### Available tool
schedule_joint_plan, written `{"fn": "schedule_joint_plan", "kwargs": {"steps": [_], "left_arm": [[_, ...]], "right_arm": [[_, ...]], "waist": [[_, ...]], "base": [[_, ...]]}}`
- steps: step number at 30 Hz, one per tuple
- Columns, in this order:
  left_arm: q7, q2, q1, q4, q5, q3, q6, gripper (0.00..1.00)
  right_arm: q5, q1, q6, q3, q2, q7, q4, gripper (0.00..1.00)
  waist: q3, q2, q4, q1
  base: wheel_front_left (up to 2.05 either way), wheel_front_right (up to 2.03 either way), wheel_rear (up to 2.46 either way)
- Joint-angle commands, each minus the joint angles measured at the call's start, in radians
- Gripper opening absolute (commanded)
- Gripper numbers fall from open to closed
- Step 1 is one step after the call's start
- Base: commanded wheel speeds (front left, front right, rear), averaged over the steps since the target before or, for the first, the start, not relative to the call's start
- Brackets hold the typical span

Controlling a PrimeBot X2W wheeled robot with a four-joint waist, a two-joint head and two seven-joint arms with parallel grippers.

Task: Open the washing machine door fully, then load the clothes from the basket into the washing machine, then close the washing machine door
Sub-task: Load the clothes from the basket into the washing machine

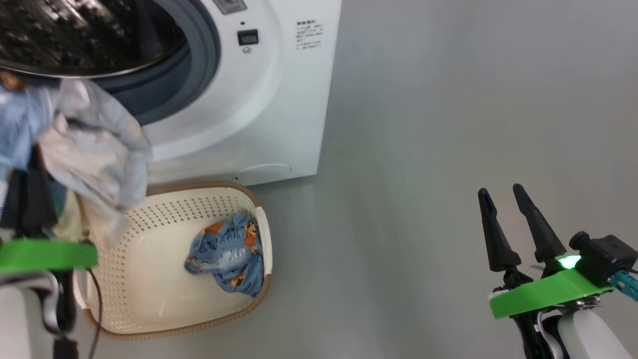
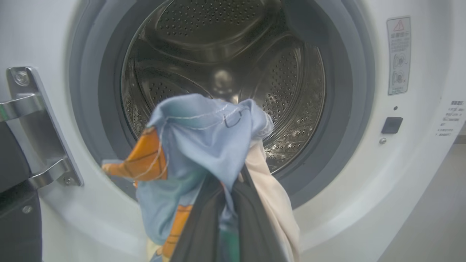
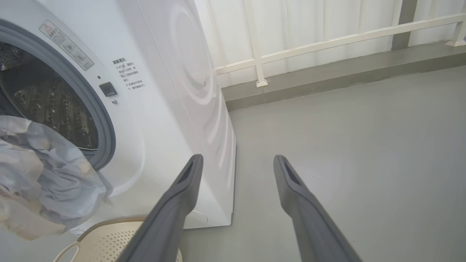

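The washing machine [image 1: 279, 99] stands open, and its steel drum [image 2: 225, 72] is bare inside. My left gripper [image 2: 227, 196] is shut on a bundle of light-blue, orange-printed and cream clothes [image 2: 204, 145]. It holds them just in front of the grey gasket, above the basket [image 1: 149, 299]. The same bundle [image 1: 89, 149] hangs at the left of the head view. One more blue printed garment [image 1: 229, 259] lies in the basket's right end. A dark part of the washing machine door [image 2: 14, 218] shows by the metal hinge [image 2: 36, 127]. My right gripper [image 1: 500, 190] stands open over bare floor, holding nothing.
Grey floor [image 1: 423, 199] stretches to the right of the machine. A raised kerb [image 3: 327, 76] with a white railing [image 3: 327, 40] closes the far side. The basket [image 3: 109, 240] sits against the machine's foot, below the round filter cap [image 1: 264, 172].
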Motion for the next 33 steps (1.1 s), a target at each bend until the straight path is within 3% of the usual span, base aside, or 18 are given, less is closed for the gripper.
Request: {"fn": "schedule_joint_plan", "kwargs": {"steps": [1,8,21,33], "left_arm": [[-0.010,0.047,-0.054,-0.010,0.012,0.030,-0.003,0.00],[0.003,0.119,-0.283,0.141,0.037,0.006,0.003,0.00],[0.052,0.199,-0.676,0.508,0.078,-0.057,0.025,0.00],[0.004,0.255,-0.905,0.697,0.108,-0.092,0.058,0.00]], "right_arm": [[-0.007,-0.023,0.004,0.025,-0.007,-0.008,-0.027,1.00],[-0.008,-0.068,0.004,0.025,0.014,-0.008,-0.031,1.00],[-0.009,-0.131,0.004,0.049,0.040,-0.008,-0.040,1.00],[-0.003,-0.146,0.004,0.075,0.059,-0.008,-0.045,1.00]], "waist": [[0.044,0.0000,-0.025,-0.0002],[0.121,0.0000,-0.056,-0.0002],[0.238,0.0000,-0.102,-0.0002],[0.301,0.0000,-0.146,-0.0002]], "base": [[0.00,0.00,0.00],[0.00,0.00,0.00],[0.00,0.00,0.00],[0.00,0.00,0.00]]}}
